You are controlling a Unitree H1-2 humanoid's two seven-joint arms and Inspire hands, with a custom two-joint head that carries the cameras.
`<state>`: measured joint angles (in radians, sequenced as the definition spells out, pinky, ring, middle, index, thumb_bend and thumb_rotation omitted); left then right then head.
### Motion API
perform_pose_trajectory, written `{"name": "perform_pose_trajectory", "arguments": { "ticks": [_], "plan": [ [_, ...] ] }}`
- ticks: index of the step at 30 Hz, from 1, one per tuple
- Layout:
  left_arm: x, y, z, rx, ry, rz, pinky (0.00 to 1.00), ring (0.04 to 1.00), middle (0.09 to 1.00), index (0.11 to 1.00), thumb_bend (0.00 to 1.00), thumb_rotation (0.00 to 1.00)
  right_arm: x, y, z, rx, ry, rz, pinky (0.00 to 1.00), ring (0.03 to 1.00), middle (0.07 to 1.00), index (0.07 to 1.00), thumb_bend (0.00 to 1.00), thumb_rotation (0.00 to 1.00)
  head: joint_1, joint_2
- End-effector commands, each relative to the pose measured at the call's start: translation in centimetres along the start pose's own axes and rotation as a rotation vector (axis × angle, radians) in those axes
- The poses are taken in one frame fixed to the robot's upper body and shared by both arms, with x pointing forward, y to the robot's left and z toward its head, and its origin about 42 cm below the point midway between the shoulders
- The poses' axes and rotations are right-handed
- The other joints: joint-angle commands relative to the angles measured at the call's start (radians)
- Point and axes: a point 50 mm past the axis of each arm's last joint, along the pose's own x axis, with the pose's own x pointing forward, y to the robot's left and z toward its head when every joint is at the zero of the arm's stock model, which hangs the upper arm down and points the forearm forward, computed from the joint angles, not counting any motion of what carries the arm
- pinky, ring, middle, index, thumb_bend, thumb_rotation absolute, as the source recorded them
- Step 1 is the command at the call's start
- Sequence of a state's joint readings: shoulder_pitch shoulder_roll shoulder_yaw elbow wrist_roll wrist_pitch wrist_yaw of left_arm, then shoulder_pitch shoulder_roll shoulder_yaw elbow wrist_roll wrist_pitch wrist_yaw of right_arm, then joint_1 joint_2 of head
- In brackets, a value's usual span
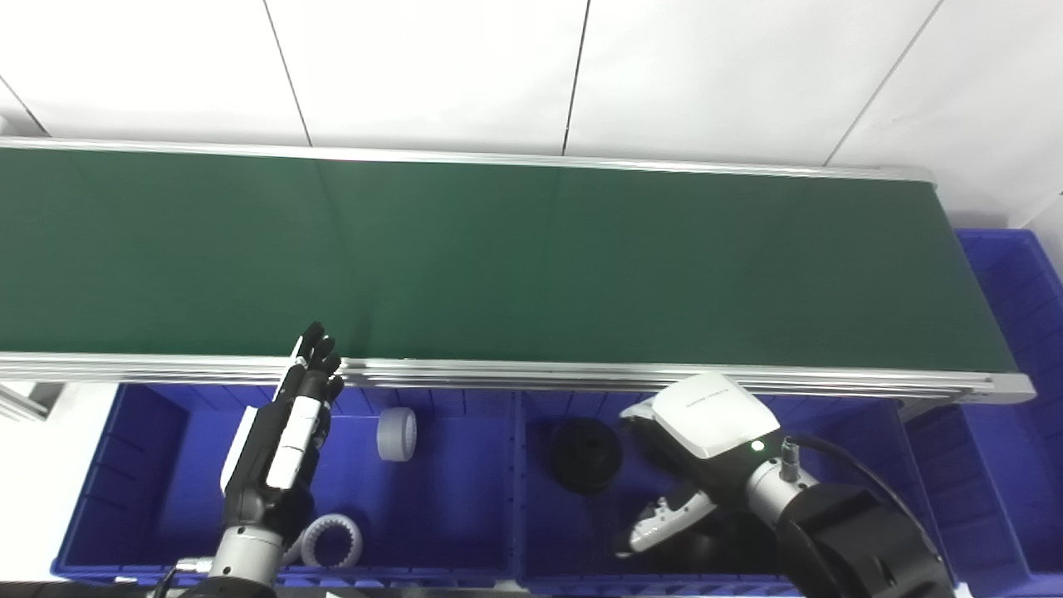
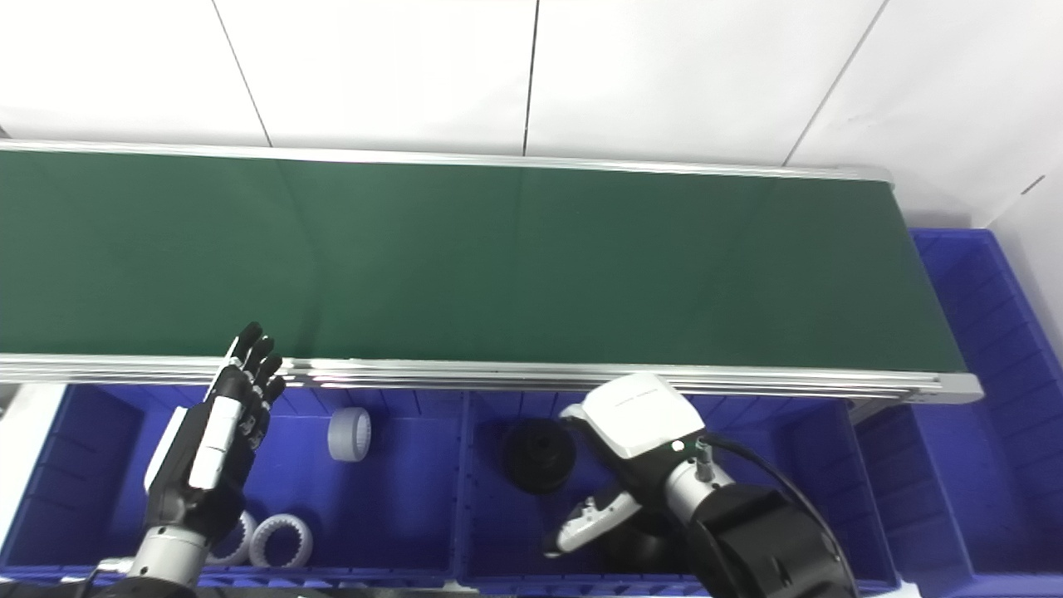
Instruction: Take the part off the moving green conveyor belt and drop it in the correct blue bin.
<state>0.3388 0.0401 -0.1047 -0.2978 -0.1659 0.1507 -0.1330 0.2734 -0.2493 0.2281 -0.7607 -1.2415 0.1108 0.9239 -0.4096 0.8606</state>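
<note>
Hovering at five o'clock, right hand (image 1: pixel 693 453) looks released over round black plastic part (image 1: pixel 585 454): light, rigid, grippable by rim; left hand (image 1: pixel 282 432) open.

left hand (image 1: pixel 278 440) fingers apart over left bin (image 1: pixel 149 465) | right hand (image 1: pixel 693 448) beside black part (image 1: pixel 585 455)

White wall panels (image 1: pixel 432 66), split by thin dark seams, fill the 12 o'clock side; white floor (image 1: pixel 33 465) lies at 8 o'clock.
</note>
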Motion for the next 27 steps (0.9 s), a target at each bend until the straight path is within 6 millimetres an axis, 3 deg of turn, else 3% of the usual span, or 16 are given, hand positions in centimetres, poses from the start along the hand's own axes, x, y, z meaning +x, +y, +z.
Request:
{"name": "perform_pose_trajectory", "arguments": {
  "ticks": [1, 5, 8, 9, 13, 16, 17, 19, 20, 23, 27],
  "plan": [
    [0.0, -0.6, 0.5, 0.001, -0.054, -0.007, 1.0, 1.0, 1.0, 1.0, 0.8, 0.79, -1.4, -0.8, 0.8, 0.163, -0.044, -0.118, 0.53, 0.693, 0.766, 0.754, 0.85, 0.72, 0.017, 0.001],
    [0.0, -1.0, -0.2, -0.007, -0.055, 0.001, 1.0, 1.0, 1.0, 1.0, 0.82, 0.79, -3.5, -0.2, 2.3, 0.531, -0.106, -0.293, 0.53, 0.655, 0.723, 0.722, 0.73, 0.75, 0.066, -0.026],
    [-0.2, -1.3, -0.6, -0.005, -0.055, 0.0, 1.0, 1.0, 1.0, 1.0, 0.81, 0.79, -4.3, 1.2, 3.2, 0.803, -0.116, -0.451, 0.52, 0.624, 0.705, 0.727, 0.68, 0.74, 0.104, -0.049],
    [-0.3, -1.4, -0.8, 0.0, -0.053, -0.003, 1.0, 1.0, 1.0, 1.0, 0.81, 0.79, -4.3, 1.9, 3.4, 0.881, -0.102, -0.505, 0.52, 0.635, 0.722, 0.738, 0.68, 0.78, 0.121, -0.059],
    [-0.5, -1.7, -1.3, 0.016, -0.053, -0.005, 1.0, 1.0, 1.0, 1.0, 0.82, 0.8, -3.7, 4.7, 4.8, 1.267, -0.032, -0.692, 0.56, 0.678, 0.769, 0.767, 0.65, 0.8, 0.162, -0.093],
    [-0.6, -1.8, -1.6, 0.013, -0.056, -0.006, 1.0, 1.0, 1.0, 1.0, 0.8, 0.79, -2.0, 7.5, 6.3, 1.531, 0.038, -0.83, 0.67, 0.763, 0.824, 0.816, 0.6, 0.84, 0.173, -0.114],
    [-0.6, -1.9, -1.7, 0.015, -0.06, -0.008, 1.0, 1.0, 1.0, 1.0, 0.78, 0.79, -1.3, 8.4, 6.5, 1.553, 0.049, -0.855, 0.73, 0.798, 0.857, 0.84, 0.52, 0.88, 0.175, -0.123],
    [-0.7, -1.9, -1.8, 0.031, -0.072, -0.012, 1.0, 1.0, 1.0, 1.0, 0.76, 0.8, -0.2, 9.9, 6.6, 1.584, 0.063, -0.887, 0.79, 0.832, 0.891, 0.87, 0.49, 0.94, 0.176, -0.136],
    [-0.8, -1.8, -1.9, 0.044, -0.08, -0.015, 1.0, 1.0, 1.0, 1.0, 0.73, 0.81, 0.4, 10.6, 6.5, 1.599, 0.067, -0.899, 0.87, 0.879, 0.938, 0.92, 0.52, 0.98, 0.176, -0.143],
    [-0.9, -1.7, -2.2, 0.07, -0.097, -0.018, 1.0, 1.0, 1.0, 1.0, 0.72, 0.82, 1.7, 12.2, 5.6, 1.58, 0.059, -0.92, 0.94, 0.923, 0.982, 0.972, 0.58, 1.0, 0.177, -0.164],
    [-1.1, -1.5, -2.2, 0.071, -0.127, 0.002, 1.0, 1.0, 1.0, 1.0, 0.74, 0.81, 2.9, 13.5, 4.7, 1.473, 0.054, -0.927, 0.97, 0.962, 0.994, 0.998, 0.64, 1.0, 0.189, -0.182]
  ]
}}
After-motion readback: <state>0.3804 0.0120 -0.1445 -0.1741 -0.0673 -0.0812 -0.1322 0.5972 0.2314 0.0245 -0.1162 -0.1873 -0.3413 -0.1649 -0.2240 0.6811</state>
